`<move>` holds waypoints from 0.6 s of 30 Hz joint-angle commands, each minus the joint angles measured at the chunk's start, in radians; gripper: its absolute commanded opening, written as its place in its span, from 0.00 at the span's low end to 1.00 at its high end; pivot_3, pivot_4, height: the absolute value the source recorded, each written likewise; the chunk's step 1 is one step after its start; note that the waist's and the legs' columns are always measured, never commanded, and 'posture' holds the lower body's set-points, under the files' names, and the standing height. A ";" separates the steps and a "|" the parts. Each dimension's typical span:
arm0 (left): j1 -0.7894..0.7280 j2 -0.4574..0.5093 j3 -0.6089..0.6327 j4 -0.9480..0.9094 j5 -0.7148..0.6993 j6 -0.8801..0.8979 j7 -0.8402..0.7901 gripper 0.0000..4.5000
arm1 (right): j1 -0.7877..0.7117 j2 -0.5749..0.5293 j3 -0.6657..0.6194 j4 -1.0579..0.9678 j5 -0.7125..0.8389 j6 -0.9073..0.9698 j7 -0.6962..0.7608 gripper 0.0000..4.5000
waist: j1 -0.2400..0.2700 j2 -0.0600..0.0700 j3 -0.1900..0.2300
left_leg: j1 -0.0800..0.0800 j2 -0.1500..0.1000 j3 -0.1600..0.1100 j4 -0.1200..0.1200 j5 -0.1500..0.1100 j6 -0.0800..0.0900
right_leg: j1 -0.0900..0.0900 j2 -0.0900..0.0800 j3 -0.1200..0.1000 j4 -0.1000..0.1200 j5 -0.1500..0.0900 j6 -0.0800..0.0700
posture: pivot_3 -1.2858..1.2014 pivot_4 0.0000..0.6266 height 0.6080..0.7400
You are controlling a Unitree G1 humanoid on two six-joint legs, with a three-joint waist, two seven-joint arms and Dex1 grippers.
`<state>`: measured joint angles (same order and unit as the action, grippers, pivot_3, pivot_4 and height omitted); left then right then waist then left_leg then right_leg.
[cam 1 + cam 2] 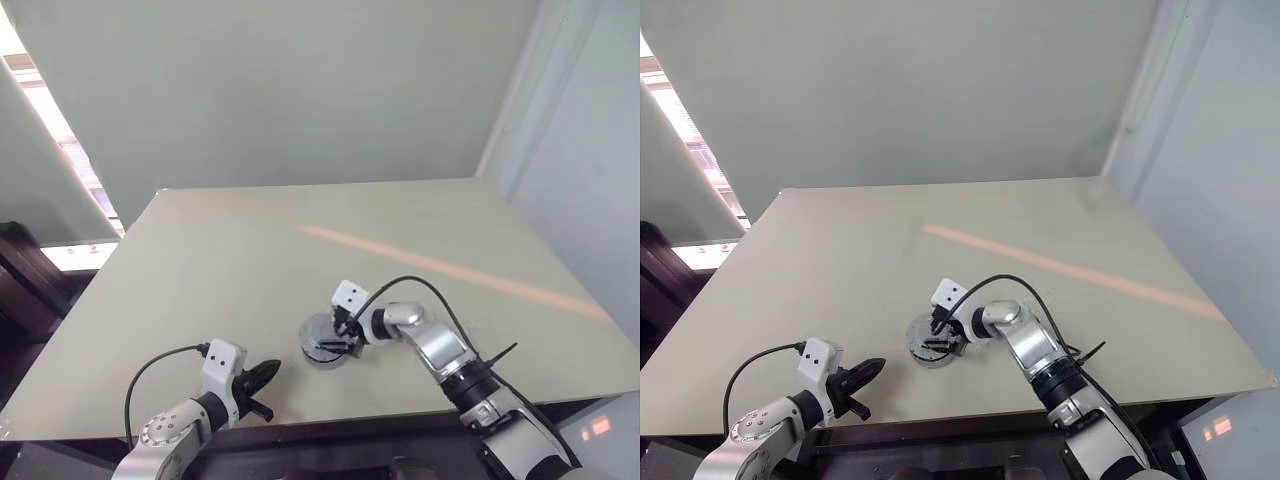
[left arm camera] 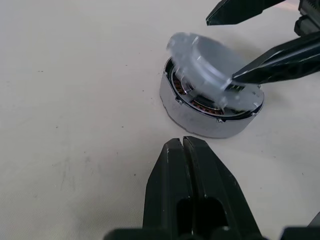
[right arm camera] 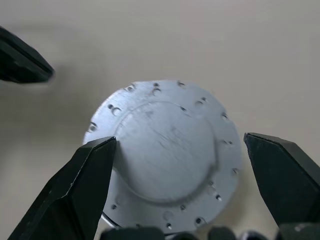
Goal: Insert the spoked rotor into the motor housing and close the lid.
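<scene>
The motor housing [image 2: 210, 125] stands near the table's front edge, silver-walled with copper windings showing under its rim. The lid [image 2: 205, 57], a blurred grey disc, lies tilted on top of it and covers most of the opening [image 3: 167, 150]. My right gripper [image 1: 338, 335] hangs open over the housing, its fingers [image 3: 90, 175] on either side of the lid and apart from it. My left gripper [image 1: 270, 372] rests shut and empty a little to the housing's left, pointing at it. The spoked rotor is hidden.
The beige table [image 1: 250, 250] stretches far back and to both sides of the housing. Its front edge runs just behind my left gripper. A pale wall rises beyond the far edge.
</scene>
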<state>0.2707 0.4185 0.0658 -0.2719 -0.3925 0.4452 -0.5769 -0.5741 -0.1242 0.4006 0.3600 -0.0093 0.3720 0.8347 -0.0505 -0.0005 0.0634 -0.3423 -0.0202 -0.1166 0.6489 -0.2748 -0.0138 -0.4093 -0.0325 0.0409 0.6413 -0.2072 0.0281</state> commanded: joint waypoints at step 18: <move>-0.022 0.016 0.014 -0.027 0.000 -0.016 -0.014 0.00 | -0.062 0.037 -0.081 0.241 0.066 -0.237 0.132 1.00 | 0.000 0.000 0.000 | 0.000 0.000 0.000 0.000 0.000 0.000 | 0.000 0.000 0.000 0.000 0.000 0.000 | 0.52 0.00 1.00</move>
<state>0.2576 0.4238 0.0647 -0.2717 -0.3915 0.4444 -0.5846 -0.6002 -0.0946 0.3351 0.6034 0.0553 0.1691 0.9708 -0.0508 -0.0004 0.0634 -0.3420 -0.0202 -0.1164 0.6490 -0.2748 -0.0138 -0.4093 -0.0323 0.0412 0.6417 -0.2070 0.0283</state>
